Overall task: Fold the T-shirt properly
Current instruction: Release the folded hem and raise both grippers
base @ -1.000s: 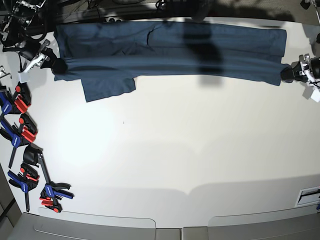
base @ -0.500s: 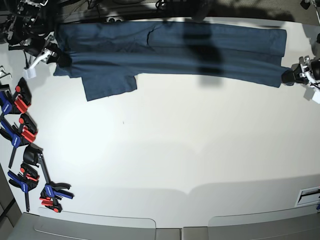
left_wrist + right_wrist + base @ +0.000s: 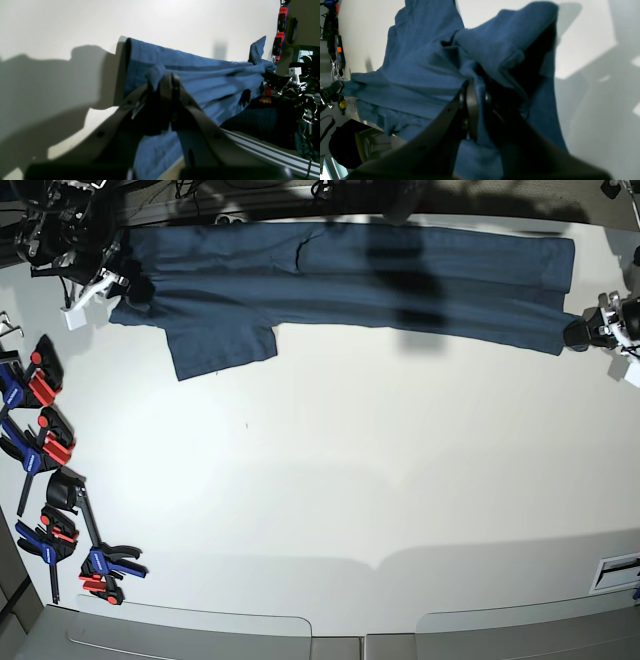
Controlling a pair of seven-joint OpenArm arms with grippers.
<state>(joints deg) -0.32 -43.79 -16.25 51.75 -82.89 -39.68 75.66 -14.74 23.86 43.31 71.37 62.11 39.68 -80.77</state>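
Right pincer [image 3: 128, 288], clamped on one end of the dark navy-blue wrinkled cotton T-shirt [image 3: 340, 280], has shifted toward the far edge of the white counter [image 3: 350, 480]. Left pincer [image 3: 578, 332] grips the opposite end, barely moved. Shirt stretched between them along the far edge; right pincer moving inward and down, fold not yet made.

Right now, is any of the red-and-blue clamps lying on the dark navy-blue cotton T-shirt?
No: in the base view the red-and-blue clamps lie on the bare white table, apart from the dark navy-blue cotton T-shirt.
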